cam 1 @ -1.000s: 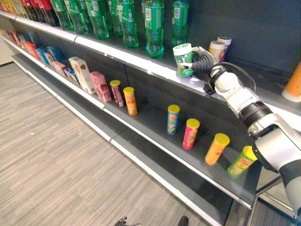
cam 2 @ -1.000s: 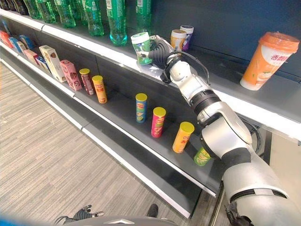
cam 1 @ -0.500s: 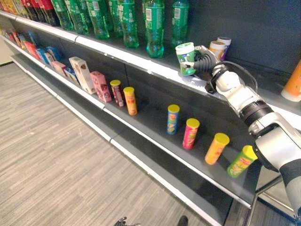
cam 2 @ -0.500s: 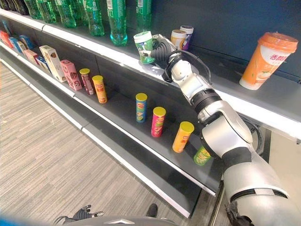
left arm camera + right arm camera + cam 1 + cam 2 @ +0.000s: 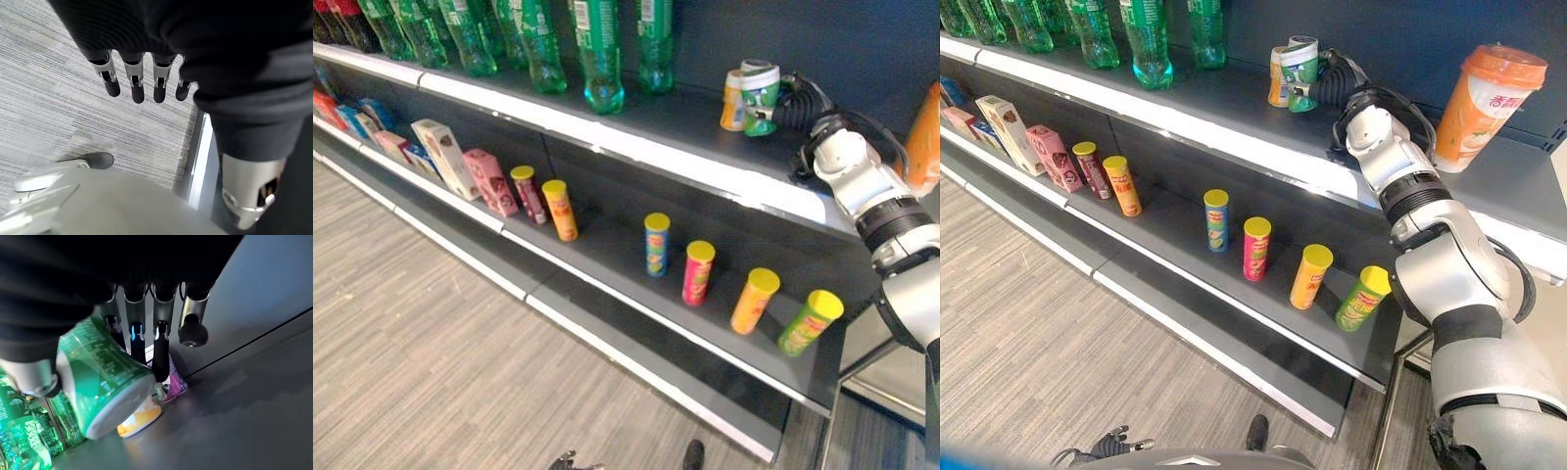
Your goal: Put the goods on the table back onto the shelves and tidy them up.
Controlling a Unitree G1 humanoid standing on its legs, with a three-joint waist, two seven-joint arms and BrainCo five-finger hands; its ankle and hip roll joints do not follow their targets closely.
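1. The right robot hand (image 5: 1332,88) has moved the green cup (image 5: 1301,74) deeper on the top shelf (image 5: 1234,122), now beside the orange cup (image 5: 733,98).
2. It still grasps the green cup; placing seems near.
3. The left robot hand (image 5: 142,78) hangs relaxed.

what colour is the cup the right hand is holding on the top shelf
Green with a white lid: the cup in the right hand, clearest in the right eye view.

Dark shelves (image 5: 1234,117) — green bottles (image 5: 1151,44) above, snack cans (image 5: 1255,248) below.
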